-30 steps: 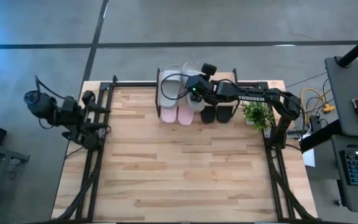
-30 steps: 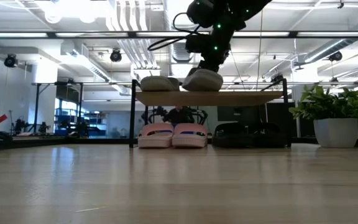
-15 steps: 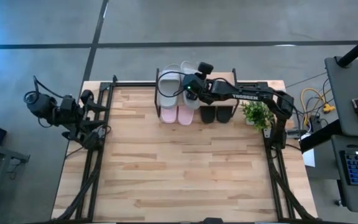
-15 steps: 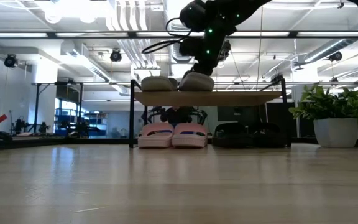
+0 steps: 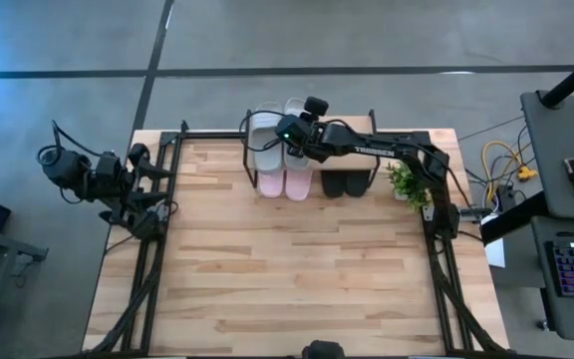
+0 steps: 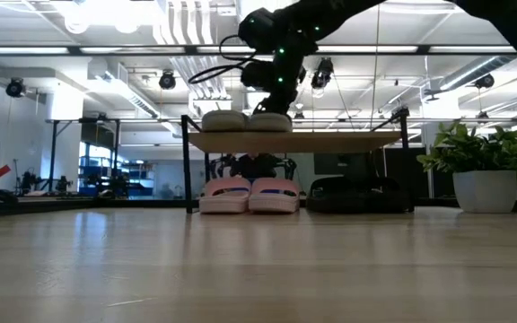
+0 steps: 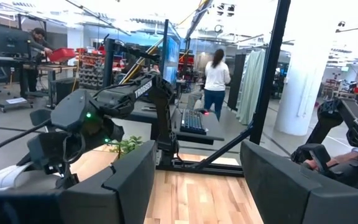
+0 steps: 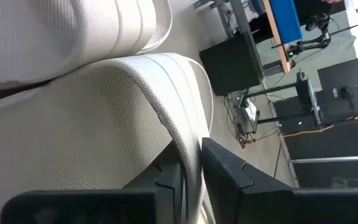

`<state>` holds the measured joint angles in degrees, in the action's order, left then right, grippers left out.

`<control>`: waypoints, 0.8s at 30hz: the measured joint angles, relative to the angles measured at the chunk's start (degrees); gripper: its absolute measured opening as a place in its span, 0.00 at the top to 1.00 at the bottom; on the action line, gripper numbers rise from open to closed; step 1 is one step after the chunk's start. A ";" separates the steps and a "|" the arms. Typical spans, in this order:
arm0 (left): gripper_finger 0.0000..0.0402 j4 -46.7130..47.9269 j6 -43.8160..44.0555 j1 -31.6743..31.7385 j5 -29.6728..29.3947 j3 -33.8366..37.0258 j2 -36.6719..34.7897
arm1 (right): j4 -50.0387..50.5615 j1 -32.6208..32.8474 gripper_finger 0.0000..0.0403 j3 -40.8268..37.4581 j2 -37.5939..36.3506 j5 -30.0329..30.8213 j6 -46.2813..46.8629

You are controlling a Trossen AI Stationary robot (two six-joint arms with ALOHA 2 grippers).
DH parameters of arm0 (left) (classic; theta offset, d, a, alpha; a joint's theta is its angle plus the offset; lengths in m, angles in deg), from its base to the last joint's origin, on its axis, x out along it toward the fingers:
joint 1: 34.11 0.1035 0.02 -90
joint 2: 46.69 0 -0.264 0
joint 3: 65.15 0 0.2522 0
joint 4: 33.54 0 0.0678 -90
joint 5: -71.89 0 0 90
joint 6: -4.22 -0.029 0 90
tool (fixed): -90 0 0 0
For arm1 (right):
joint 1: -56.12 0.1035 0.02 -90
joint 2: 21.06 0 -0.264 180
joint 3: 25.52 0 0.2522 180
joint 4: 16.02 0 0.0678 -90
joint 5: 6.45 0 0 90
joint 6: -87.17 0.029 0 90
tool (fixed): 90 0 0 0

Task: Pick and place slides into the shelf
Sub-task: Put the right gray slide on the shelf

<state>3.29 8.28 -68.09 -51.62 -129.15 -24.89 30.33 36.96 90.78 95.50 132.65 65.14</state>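
Observation:
The shelf (image 6: 348, 141) stands at the table's far edge. Two grey-green slides lie side by side on its plank: one free (image 6: 224, 120) (image 5: 264, 140), resting on its sole, the other (image 6: 270, 122) (image 5: 297, 108) under my right gripper (image 5: 289, 137) (image 6: 272, 109), which is opening to release it. Below the plank, a pale pink pair (image 6: 249, 194) and a black pair (image 6: 357, 193) rest on the table. My left gripper (image 7: 197, 186) waits open at the table's far left (image 5: 165, 184), holding nothing. My right gripper is releasing the side edge of the grey-green slide's strap (image 8: 188, 149), still between its two fingers (image 8: 229, 180). It comes in from the table's right, slanting downward. The slide sits flat with its sole on the shelf plank, close beside the other grey-green slide (image 8: 73, 31).
A potted plant (image 5: 407, 181) (image 6: 483, 175) stands just right of the shelf. Black frame rails run along the table's left (image 5: 152, 259) and right (image 5: 446, 279) sides. Bare wooden tabletop (image 5: 287, 269) stretches in front of the shelf.
My right gripper has carried the grey-green slide toward the table's left along the shelf top and slightly down. The slide, earlier tipped with one end raised, now lies flat next to the other grey-green slide.

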 joint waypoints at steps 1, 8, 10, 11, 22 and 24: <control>0.45 0.00 0.00 0.00 0.02 0.00 -0.04 | 1.10 0.00 0.87 0.89 0.31 -0.03 0.82; 0.45 0.33 -0.04 0.00 0.11 0.00 -0.87 | 8.12 0.00 0.79 5.19 0.61 -0.14 5.53; 0.45 0.31 -0.04 0.00 0.09 0.02 -1.16 | 10.24 0.00 0.77 6.12 0.61 -0.13 6.84; 0.45 0.34 -0.04 -0.01 0.09 0.02 -1.33 | 10.94 0.00 0.76 6.51 0.61 -0.14 7.24; 0.45 0.65 -0.41 -0.02 0.09 0.08 -2.33 | 20.50 1.06 0.75 10.98 0.13 0.87 12.30; 0.45 0.67 -0.55 -0.01 0.09 0.15 -2.36 | 22.17 1.36 0.76 11.93 -0.05 0.51 13.03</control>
<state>3.95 7.73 -68.09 -51.54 -129.00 -27.25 52.51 38.32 102.71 95.44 133.16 78.17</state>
